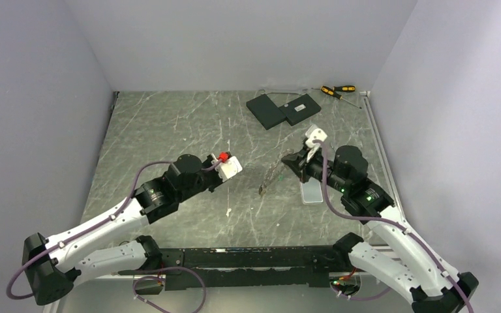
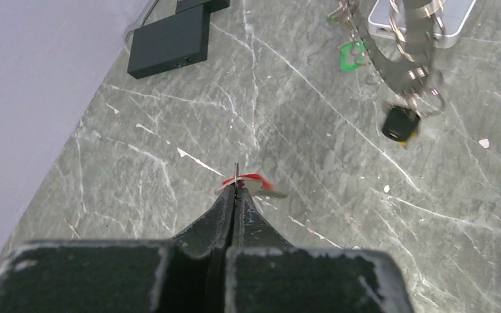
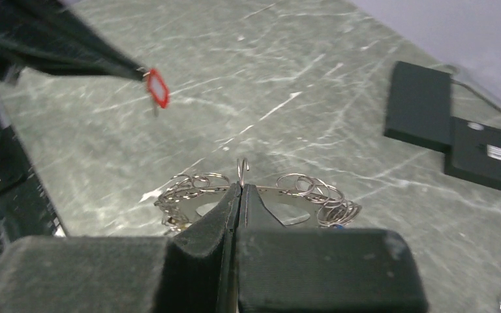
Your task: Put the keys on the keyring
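Left gripper [image 2: 236, 190] clamps a small red-headed metal key [image 2: 253, 183], frame centre. Right gripper [image 3: 241, 190] clamps the spiky grey metal keyring [image 3: 286, 210], lower centre. Green-headed key [image 2: 350, 57] appears attached; red key not yet threaded.

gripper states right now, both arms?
Left gripper: shut on the red key.
Right gripper: shut on the keyring, pinching one of its small wire loops.

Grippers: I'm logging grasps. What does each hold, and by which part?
Left gripper pinches the red key by its head; right gripper pinches the keyring at its rim.
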You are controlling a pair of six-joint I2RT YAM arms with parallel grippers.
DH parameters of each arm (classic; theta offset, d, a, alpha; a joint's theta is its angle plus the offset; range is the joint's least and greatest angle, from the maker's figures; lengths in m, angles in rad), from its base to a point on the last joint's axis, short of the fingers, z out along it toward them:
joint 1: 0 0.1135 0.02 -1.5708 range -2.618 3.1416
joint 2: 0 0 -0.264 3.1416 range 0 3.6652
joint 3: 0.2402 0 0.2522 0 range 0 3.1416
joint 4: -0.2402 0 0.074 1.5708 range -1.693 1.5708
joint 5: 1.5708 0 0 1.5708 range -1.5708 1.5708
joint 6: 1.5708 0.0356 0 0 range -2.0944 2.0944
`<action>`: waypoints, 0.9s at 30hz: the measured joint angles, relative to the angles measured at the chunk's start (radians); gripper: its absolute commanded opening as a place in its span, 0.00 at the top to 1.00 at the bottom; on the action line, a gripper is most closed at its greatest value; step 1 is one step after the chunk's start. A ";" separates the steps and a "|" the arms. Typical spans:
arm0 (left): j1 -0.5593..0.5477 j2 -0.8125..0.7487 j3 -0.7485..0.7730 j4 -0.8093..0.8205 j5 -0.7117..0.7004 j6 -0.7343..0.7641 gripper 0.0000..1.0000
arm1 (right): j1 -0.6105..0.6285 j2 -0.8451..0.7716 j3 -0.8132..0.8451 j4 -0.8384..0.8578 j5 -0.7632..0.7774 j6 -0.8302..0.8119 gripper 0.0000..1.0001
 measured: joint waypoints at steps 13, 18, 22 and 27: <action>0.107 -0.089 -0.065 0.039 0.310 0.035 1.00 | 0.267 0.096 -0.012 -0.009 -0.049 -0.126 1.00; 0.109 -0.140 -0.093 0.042 0.432 0.068 1.00 | 0.282 0.114 -0.012 -0.006 -0.119 -0.138 1.00; 0.109 -0.171 -0.103 0.042 0.521 0.093 1.00 | 0.290 0.146 -0.011 -0.009 -0.192 -0.151 1.00; 0.109 -0.169 -0.103 0.042 0.568 0.118 1.00 | 0.293 0.174 -0.010 -0.014 -0.278 -0.163 1.00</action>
